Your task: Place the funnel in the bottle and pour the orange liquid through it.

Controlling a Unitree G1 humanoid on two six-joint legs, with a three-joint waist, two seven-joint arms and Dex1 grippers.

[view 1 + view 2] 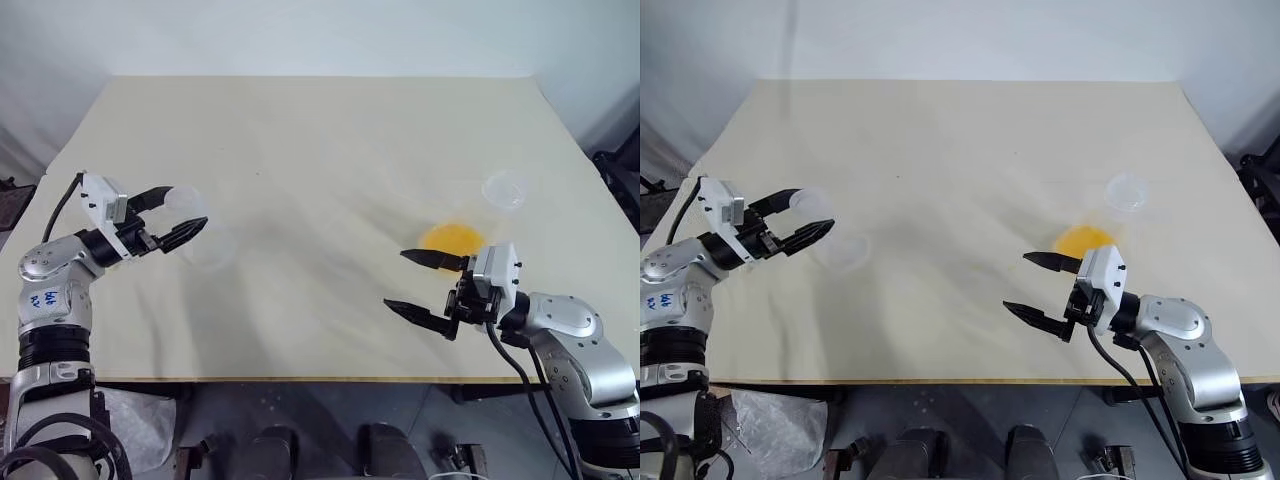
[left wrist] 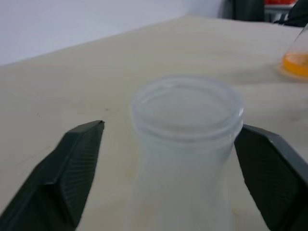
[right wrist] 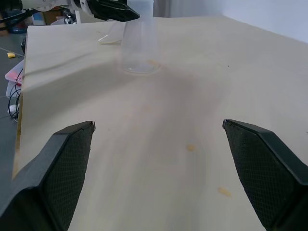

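We find no label, brand, number or sign that we can read on anything on the table [image 1: 300, 150]. The one trace of writing is a few blue handwritten marks on the left arm's grey casing [image 1: 47, 296], at about eight o'clock in the head view, and we cannot make them out.

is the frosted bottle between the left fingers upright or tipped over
Upright: the frosted translucent plastic bottle stands on its base, round mouth facing up, between the left gripper's open fingers.

I see the bottle [image 1: 197, 232] on the bench's [image 1: 320, 150] left, the funnel [image 1: 504, 190] far left, orange liquid [image 1: 452, 239] on the right.
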